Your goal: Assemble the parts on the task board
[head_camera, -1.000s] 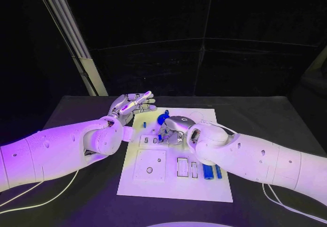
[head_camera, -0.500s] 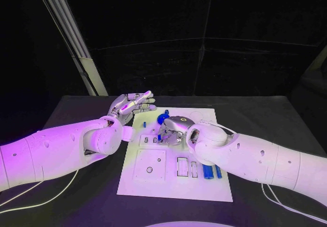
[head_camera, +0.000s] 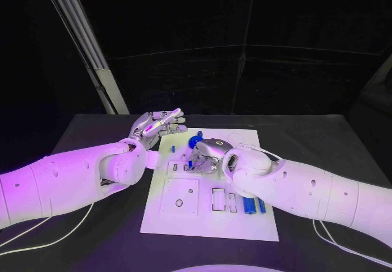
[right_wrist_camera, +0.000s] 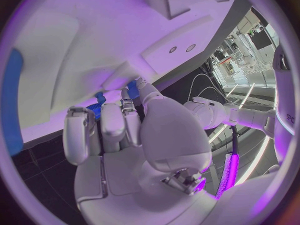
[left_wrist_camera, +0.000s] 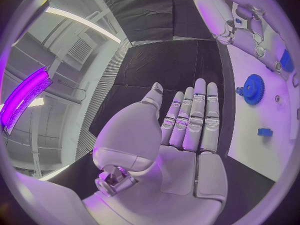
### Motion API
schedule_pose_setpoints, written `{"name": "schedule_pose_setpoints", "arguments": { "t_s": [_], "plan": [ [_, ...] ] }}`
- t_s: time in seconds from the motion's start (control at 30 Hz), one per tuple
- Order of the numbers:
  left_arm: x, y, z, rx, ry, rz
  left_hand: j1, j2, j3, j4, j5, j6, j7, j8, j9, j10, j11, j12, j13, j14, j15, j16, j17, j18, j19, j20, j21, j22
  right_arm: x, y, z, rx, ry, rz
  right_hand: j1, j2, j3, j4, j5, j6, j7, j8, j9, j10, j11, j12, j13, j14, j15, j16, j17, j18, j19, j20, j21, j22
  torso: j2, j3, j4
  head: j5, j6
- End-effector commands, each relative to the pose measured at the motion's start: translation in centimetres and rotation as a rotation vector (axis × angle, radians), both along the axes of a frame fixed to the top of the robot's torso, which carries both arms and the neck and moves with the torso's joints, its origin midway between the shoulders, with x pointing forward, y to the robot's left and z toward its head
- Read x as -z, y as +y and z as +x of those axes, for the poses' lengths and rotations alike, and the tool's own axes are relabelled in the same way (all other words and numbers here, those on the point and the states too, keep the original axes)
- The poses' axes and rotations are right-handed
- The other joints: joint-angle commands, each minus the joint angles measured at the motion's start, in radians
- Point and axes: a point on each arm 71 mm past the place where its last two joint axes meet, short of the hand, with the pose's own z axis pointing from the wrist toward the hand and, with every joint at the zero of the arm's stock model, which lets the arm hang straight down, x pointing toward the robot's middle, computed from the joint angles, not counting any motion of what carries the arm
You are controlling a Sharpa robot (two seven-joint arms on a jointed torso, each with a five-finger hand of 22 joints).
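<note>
Left hand [head_camera: 157,126]: raised beside the task board's far left corner, palm sideways, fingers straight and together, holding nothing
Right hand [head_camera: 208,155]: curled down on the task board [head_camera: 208,224], fingertips pinching a small blue part [head_camera: 190,164]
Blue gear [head_camera: 195,141]: toothed disc, flat on the board, just beyond the right hand

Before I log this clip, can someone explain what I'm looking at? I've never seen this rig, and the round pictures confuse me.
It is a robot with two white arms ending in silver hands, working at a black table. The square picture comes from a camera on its head, looking down. The two round ones come from cameras at each wrist, behind that hand. On the table lies a white task board with small blue parts, among them a blue gear and blue bars. The left hand hovers beside the board, fingers straight, holding nothing. The right hand is down on the board, fingers curled about a small blue part; a firm grip cannot be confirmed.
</note>
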Motion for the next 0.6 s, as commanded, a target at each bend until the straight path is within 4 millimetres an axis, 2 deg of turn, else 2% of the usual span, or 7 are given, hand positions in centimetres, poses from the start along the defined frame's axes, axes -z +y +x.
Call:
{"name": "schedule_pose_setpoints", "arguments": {
  "t_s": [0.03, 0.23, 0.33, 0.6],
  "plan": [
    [-0.13, -0.09, 0.02, 0.01, -0.002, -0.007, 0.005, 0.004, -0.001, -0.005, 0.0, 0.0, 0.002, -0.007, 0.0, -0.003, 0.0, -0.006, 0.0, -0.001, 0.004, -0.005, 0.001, 0.016, 0.009, 0.001, -0.002, -0.002, 0.58, -0.29, -0.02, 0.014, 0.017, -0.033, -0.006, -0.01, -0.004, 0.004, -0.004, -0.009, 0.002, -0.004, 0.0, -0.005, 0.004, -0.007, 0.094, -0.003, 0.008, -0.007, -0.003, 0.002, -0.008, 0.002, -0.006, 0.047, 0.0, 0.0, 0.0001, 0.0, 0.0],
    [-0.13, -0.05, 0.01, 0.009, -0.002, -0.007, 0.005, 0.004, -0.001, -0.005, 0.0, 0.0, 0.002, -0.007, 0.0, -0.003, 0.0, -0.006, 0.0, -0.001, 0.004, -0.005, 0.001, 0.016, 0.009, 0.001, -0.002, -0.002, 0.56, -0.33, -0.03, 0.015, 0.015, -0.031, -0.02, -0.023, -0.01, 0.009, -0.001, -0.014, 0.005, -0.007, -0.001, -0.01, 0.007, -0.013, 0.088, -0.004, 0.011, -0.011, -0.009, 0.003, -0.011, 0.005, -0.009, 0.042, 0.0, 0.0001, -0.0004, 0.0, 0.0],
    [-0.13, -0.04, 0.01, 0.009, -0.002, -0.007, 0.005, 0.004, -0.001, -0.005, 0.0, 0.0, 0.002, -0.007, 0.0, -0.003, 0.0, -0.006, 0.0, -0.001, 0.004, -0.005, 0.001, 0.016, 0.009, 0.001, -0.002, -0.002, 0.51, -0.32, -0.01, 0.021, 0.011, -0.026, -0.041, -0.033, -0.024, 0.021, -0.016, -0.019, 0.007, -0.009, 0.0, -0.011, 0.009, -0.014, 0.087, -0.005, 0.014, -0.013, -0.012, 0.003, -0.012, 0.007, -0.01, 0.04, 0.0, -0.0001, -0.0004, 0.0, 0.0],
    [-0.12, -0.02, 0.01, 0.009, -0.002, -0.007, 0.005, 0.004, -0.001, -0.005, 0.0, 0.0, 0.002, -0.007, 0.0, -0.003, 0.0, -0.006, 0.0, -0.001, 0.004, -0.005, 0.001, 0.016, 0.009, 0.001, -0.002, -0.002, 0.37, -0.37, 0.04, 0.037, -0.001, -0.014, -0.068, -0.048, -0.05, 0.041, -0.024, -0.023, 0.006, -0.009, 0.002, -0.015, 0.009, -0.019, 0.083, -0.006, 0.014, -0.017, -0.018, 0.004, -0.014, 0.009, -0.012, 0.036, 0.0, 0.0003, 0.0, -0.002, -0.001]
  ]
}}
